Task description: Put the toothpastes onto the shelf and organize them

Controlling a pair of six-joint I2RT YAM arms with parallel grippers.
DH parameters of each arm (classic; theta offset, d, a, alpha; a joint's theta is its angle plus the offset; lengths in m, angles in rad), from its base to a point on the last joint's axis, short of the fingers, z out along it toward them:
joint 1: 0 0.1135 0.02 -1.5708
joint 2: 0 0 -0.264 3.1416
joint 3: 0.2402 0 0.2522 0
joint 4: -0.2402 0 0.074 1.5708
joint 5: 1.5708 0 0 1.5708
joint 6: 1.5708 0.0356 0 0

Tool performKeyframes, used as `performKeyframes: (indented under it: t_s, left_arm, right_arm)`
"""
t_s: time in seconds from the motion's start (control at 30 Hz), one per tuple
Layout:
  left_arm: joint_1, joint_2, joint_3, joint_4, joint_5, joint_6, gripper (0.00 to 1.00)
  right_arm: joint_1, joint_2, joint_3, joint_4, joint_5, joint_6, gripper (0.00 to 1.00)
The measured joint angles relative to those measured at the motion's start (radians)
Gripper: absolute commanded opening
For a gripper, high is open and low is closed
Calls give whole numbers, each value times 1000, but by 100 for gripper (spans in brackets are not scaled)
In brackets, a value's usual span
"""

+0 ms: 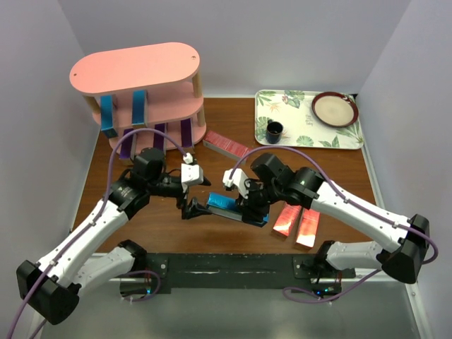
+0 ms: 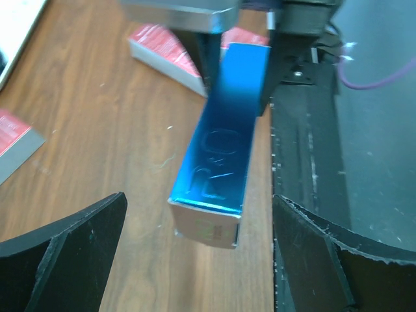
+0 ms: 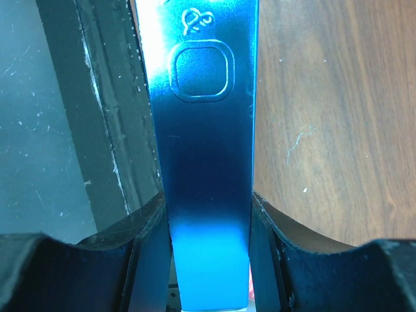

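The right gripper (image 1: 248, 210) is clamped on a blue toothpaste (image 1: 220, 203) near the table's (image 1: 162, 229) front edge. The left gripper (image 1: 195, 209) is spread wide apart, probably to take it.

A brown wooden table (image 1: 169, 236) lies under the left claw (image 1: 197, 195) and the right claw (image 1: 245, 206). Pale lilac-white walls close it on three sides: the back wall (image 1: 282, 42) far beyond both claws, one side wall (image 1: 35, 141) outside the left claw, the other side wall (image 1: 417, 127) outside the right claw. Behind the claws, along the near edge of the table, runs a scratched black bar (image 1: 233, 270), and behind it a dull grey surface (image 1: 233, 318). The light is bright and even.
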Motion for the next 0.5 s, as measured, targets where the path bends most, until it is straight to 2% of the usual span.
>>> performKeyframes:
  t_s: [0.13, 0.5]
  left_arm:
    - [-11, 1, -2, -5, 51, 23, 96]
    - [-27, 67, -14, 3, 101, 30, 78]
  right_arm:
    - [11, 1, 4, -5, 0, -4, 29]
    - [28, 2, 19, -2, 0, -8, 29]
